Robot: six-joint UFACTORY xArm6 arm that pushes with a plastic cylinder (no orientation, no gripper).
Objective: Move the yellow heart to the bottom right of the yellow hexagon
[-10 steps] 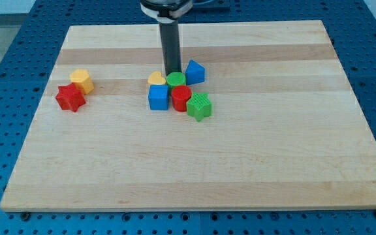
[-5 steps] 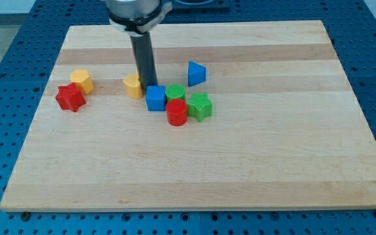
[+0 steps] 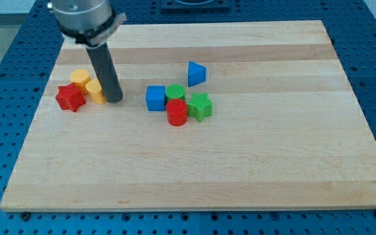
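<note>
The yellow heart [image 3: 95, 91] lies at the view's left, just below and right of the yellow hexagon [image 3: 80, 78], touching or nearly touching it. My tip [image 3: 114, 100] stands right against the heart's right side. The rod rises from it toward the view's top left. A red star [image 3: 70, 98] sits just left of the heart and below the hexagon.
Near the board's middle lies a cluster: a blue cube [image 3: 155, 98], a green cylinder [image 3: 175, 93], a red cylinder [image 3: 177, 113] and a green star [image 3: 200, 106]. A blue triangular block [image 3: 196, 73] sits apart above them. The wooden board [image 3: 253, 163] ends on a blue perforated table.
My tip has moved left across the board, pushing the yellow heart from the central cluster to the yellow hexagon's lower right. The cluster blocks shifted slightly earlier and now rest.
</note>
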